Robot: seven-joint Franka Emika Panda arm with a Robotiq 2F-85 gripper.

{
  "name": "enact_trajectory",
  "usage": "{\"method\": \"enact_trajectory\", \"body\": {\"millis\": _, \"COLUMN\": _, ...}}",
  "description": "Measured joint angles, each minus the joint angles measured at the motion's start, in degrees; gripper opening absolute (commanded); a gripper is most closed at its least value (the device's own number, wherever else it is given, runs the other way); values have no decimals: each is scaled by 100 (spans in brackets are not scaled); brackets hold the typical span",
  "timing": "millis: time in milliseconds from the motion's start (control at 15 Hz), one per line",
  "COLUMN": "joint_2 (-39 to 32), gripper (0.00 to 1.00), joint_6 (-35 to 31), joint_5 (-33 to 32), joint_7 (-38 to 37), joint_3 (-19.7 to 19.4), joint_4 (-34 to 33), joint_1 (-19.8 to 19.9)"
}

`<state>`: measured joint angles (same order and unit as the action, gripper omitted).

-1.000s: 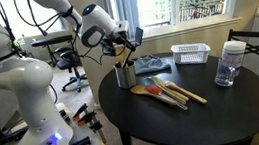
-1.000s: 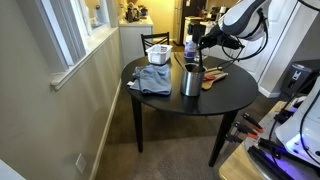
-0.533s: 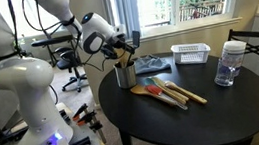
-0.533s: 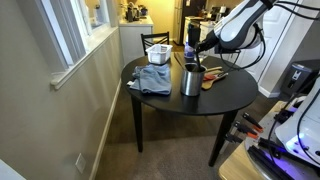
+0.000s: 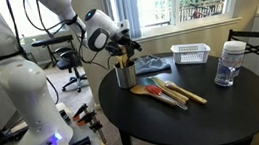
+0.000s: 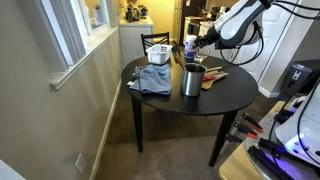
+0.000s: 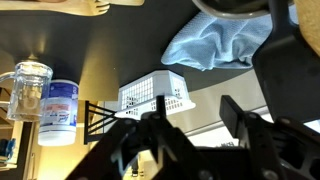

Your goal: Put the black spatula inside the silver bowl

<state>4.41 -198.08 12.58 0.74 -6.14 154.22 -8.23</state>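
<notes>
The silver bowl (image 5: 125,77) is a shiny metal cup near the table edge, also seen in an exterior view (image 6: 192,81). The black spatula (image 5: 124,60) stands in it with its wide blade sticking up out of the rim. My gripper (image 5: 128,45) hovers just above the cup and the blade top, and shows in an exterior view (image 6: 197,44) above the cup. In the wrist view the two black fingers (image 7: 197,118) are spread apart with nothing between them.
Light wooden spoons and a red-orange utensil (image 5: 172,89) lie mid-table. A blue-grey cloth (image 5: 151,64), a white slotted basket (image 5: 191,52) and a clear jar (image 5: 230,64) stand behind. The wrist view shows the basket (image 7: 155,92), jar (image 7: 62,110) and cloth (image 7: 215,45).
The gripper and wrist have shifted slightly above the cup, dipping and then lifting a little. The spatula stays in the cup.
</notes>
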Motion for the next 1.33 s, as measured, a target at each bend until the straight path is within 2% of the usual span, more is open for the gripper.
{"method": "enact_trajectory", "body": {"millis": 133, "joint_2": 0, "gripper": 100, "joint_6": 0, "joint_5": 0, "joint_7": -90, "joint_3": 129, "joint_4": -2, "joint_1": 149}}
{"method": "enact_trajectory", "body": {"millis": 400, "joint_2": -41, "gripper": 100, "joint_6": 22, "joint_5": 0, "joint_7": -359, "joint_3": 0, "joint_4": 14, "joint_1": 119}}
{"method": "enact_trajectory", "body": {"millis": 733, "joint_2": -53, "gripper": 100, "joint_6": 23, "joint_5": -1, "joint_7": -365, "joint_3": 156, "joint_4": 7, "joint_1": 268}}
{"method": "enact_trajectory", "body": {"millis": 1333, "joint_2": -53, "gripper": 100, "joint_6": 23, "joint_5": -1, "joint_7": -365, "joint_3": 165, "joint_4": 7, "joint_1": 276}}
